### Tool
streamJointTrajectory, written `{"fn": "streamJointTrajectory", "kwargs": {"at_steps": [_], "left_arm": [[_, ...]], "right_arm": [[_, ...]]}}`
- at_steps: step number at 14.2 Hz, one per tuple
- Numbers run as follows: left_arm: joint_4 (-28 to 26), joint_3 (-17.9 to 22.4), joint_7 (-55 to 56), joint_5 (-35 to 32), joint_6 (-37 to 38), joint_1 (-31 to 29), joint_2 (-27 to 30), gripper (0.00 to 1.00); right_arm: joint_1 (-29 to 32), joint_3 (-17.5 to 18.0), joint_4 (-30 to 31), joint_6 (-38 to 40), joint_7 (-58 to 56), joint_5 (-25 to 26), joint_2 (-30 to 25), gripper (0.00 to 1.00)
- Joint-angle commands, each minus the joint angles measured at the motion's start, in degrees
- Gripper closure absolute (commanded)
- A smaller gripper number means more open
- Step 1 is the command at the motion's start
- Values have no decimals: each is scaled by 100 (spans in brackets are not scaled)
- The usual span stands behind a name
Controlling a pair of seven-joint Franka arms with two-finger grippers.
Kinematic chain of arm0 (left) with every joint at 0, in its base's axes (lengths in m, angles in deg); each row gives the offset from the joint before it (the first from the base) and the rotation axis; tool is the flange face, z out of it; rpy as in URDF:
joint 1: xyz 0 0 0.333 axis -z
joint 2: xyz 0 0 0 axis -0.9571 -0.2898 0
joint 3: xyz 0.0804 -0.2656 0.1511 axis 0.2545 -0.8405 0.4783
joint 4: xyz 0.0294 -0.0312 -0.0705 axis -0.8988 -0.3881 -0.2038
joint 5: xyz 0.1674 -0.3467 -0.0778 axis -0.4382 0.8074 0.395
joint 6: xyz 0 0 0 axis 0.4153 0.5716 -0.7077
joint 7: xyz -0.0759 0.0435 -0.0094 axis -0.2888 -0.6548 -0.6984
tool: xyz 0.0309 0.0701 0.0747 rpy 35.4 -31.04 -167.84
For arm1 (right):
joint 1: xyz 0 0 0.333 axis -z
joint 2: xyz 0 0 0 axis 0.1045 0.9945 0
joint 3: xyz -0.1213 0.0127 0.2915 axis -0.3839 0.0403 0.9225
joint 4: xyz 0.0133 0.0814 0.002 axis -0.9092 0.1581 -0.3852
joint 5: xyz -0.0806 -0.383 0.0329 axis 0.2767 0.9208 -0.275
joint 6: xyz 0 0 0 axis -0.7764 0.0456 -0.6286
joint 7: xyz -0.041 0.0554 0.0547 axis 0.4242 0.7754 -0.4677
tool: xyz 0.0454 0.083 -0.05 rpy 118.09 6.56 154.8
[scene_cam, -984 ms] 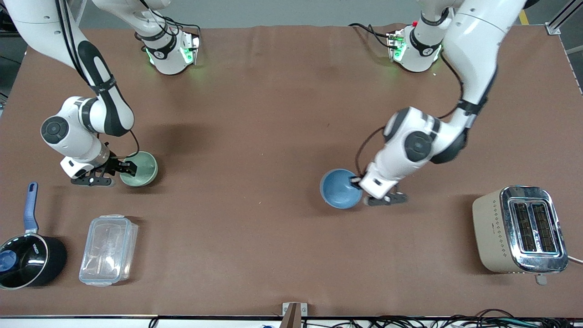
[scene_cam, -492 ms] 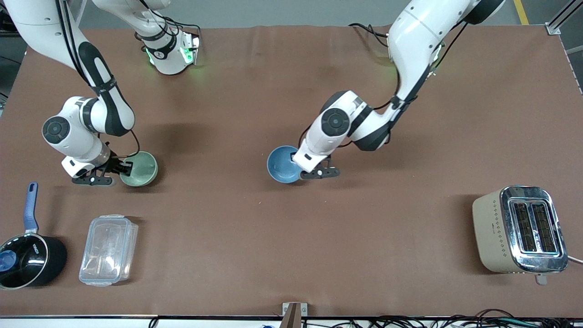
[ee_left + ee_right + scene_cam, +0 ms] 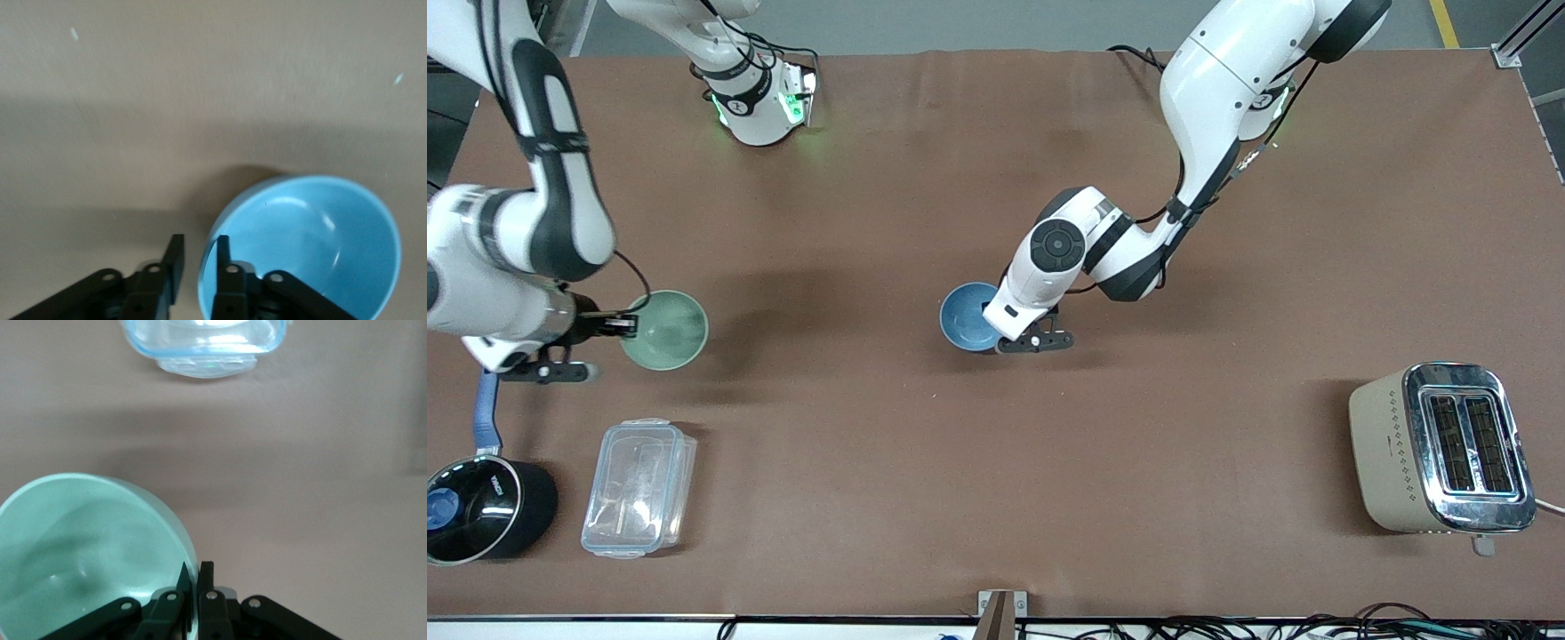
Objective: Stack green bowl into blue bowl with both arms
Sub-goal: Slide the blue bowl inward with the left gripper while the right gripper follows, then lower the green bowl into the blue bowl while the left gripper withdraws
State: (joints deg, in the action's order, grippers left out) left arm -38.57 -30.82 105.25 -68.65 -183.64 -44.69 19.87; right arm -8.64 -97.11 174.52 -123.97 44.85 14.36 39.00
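Observation:
The blue bowl [image 3: 963, 316] sits upright on the brown table near its middle; it also shows in the left wrist view [image 3: 313, 247]. My left gripper [image 3: 996, 332] straddles its rim [image 3: 200, 244], one finger inside and one outside, with a gap showing beside the rim. The green bowl [image 3: 665, 331] is toward the right arm's end of the table. My right gripper [image 3: 626, 326] is shut on its rim [image 3: 198, 572] and holds it, tilted, above the table. It fills a corner of the right wrist view [image 3: 80, 553].
A clear plastic container [image 3: 639, 487] lies nearer to the front camera than the green bowl; it also shows in the right wrist view [image 3: 203, 340]. A black saucepan with a blue handle [image 3: 480, 507] stands beside it. A toaster [image 3: 1440, 449] stands toward the left arm's end.
My left arm has carried the blue bowl toward the table's middle and is opening its gripper. My right gripper has lifted the green bowl and shifted it toward the right arm's end.

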Motion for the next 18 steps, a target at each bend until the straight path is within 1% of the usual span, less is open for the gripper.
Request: {"fn": "streamJointTrajectory", "kwargs": {"at_steps": [1,3,5,6,7,9,11,14,15,17,18], "left_arm": [[64,167,233,-535,386,-86,516,0],[362,167,216,-624,1078,-323,911,0],[862,167,59,-624,2009,-594,1132,0],[1012,176,-38,-633,2327,-770,1246,0],[1075,167,-135,-633,2513,-981,1430,0],[1075,150,-241,-616,2620,-1394,1799,0],[1084,106,-625,-563,2996,-1746,2002,0],[1277,88,-1706,-536,3752,-2229,2336,0],[1286,88,-2031,-545,3980,-2283,2458,0],[1286,150,-2542,-563,4210,-2301,2731,0],[1286,158,-2770,-580,4211,-2362,2845,0]], "right_arm": [[-341,101,-604,680,895,-444,85,100],[-571,398,-614,637,1758,-488,85,100],[-580,916,-614,506,2619,-681,85,100],[-606,1206,-614,287,3163,-691,85,100],[-641,1478,-605,68,3594,-682,111,100],[-877,1875,-605,-450,4613,-630,233,100],[-1254,1982,-596,-856,5301,-577,392,100],[-1940,1982,-517,-1024,6189,-261,428,100],[-2151,1982,-439,-1085,6461,-164,489,100],[-2485,1982,-80,-1628,6910,-76,516,100],[-2644,1982,149,-1996,7104,-41,516,100]]}}
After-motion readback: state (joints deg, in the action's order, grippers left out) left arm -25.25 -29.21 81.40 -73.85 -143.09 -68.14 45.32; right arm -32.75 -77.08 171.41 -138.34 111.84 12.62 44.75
